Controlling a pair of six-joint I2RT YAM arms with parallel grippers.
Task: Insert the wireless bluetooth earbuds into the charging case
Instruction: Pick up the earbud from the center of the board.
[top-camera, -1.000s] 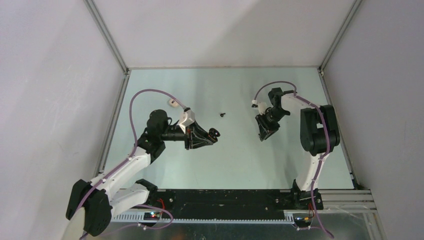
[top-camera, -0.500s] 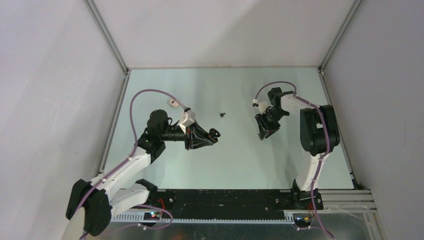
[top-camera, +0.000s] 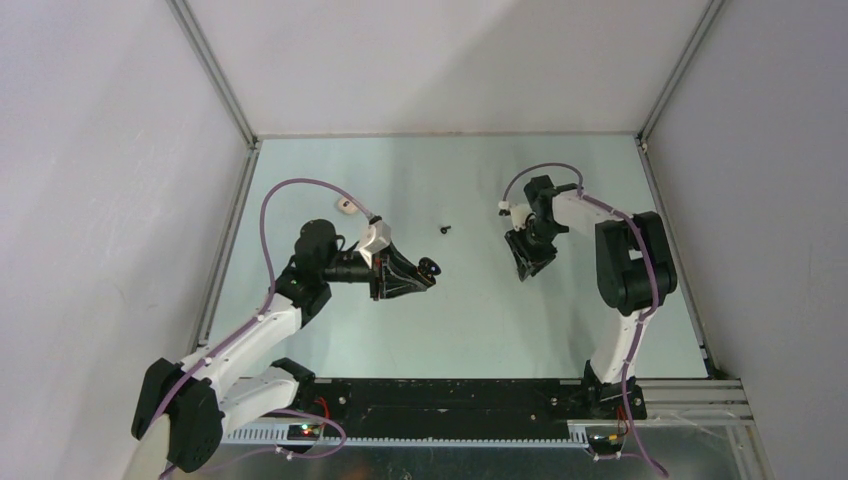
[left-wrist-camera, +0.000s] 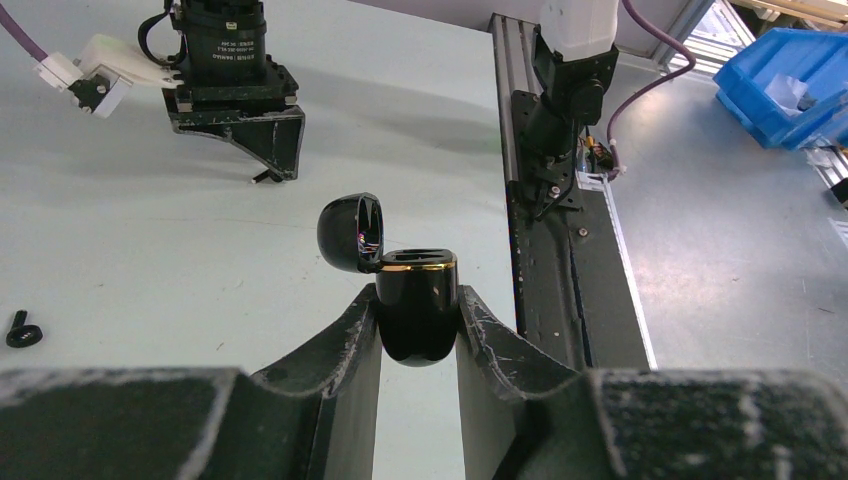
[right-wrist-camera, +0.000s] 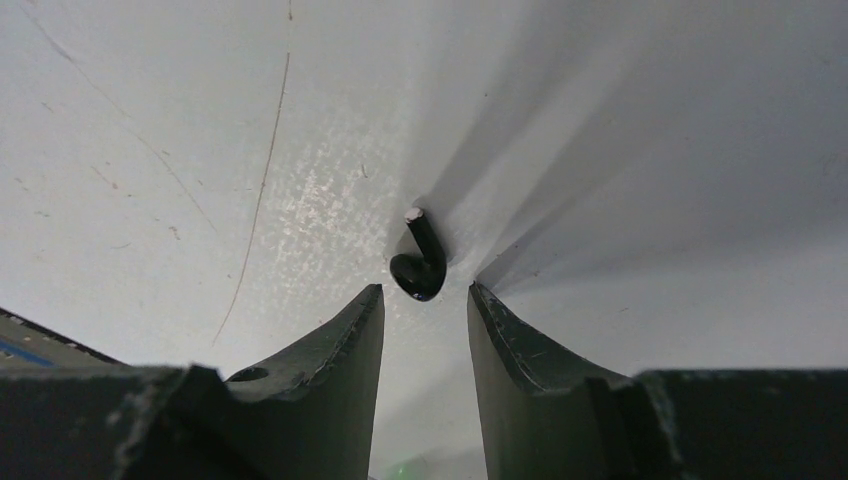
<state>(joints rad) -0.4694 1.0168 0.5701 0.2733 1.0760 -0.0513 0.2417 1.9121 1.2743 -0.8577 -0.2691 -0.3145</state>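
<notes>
The left gripper (left-wrist-camera: 418, 295) clamps the black charging case (left-wrist-camera: 415, 325), its lid (left-wrist-camera: 350, 232) flipped open. Well right of the case, the right gripper (right-wrist-camera: 424, 300) stands narrowly parted and holds nothing. A black earbud (right-wrist-camera: 420, 265) lies just past its tips, and a second black earbud (top-camera: 446, 230) lies just beyond the case.

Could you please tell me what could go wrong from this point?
The black earbud lies at the very tips of the right gripper's open jaws, so closing now might only clip it and flick it across the table. The left gripper pinches the glossy, rounded charging case by its lower body with the lid open; it may twist or slip when an earbud is pressed in.
</notes>
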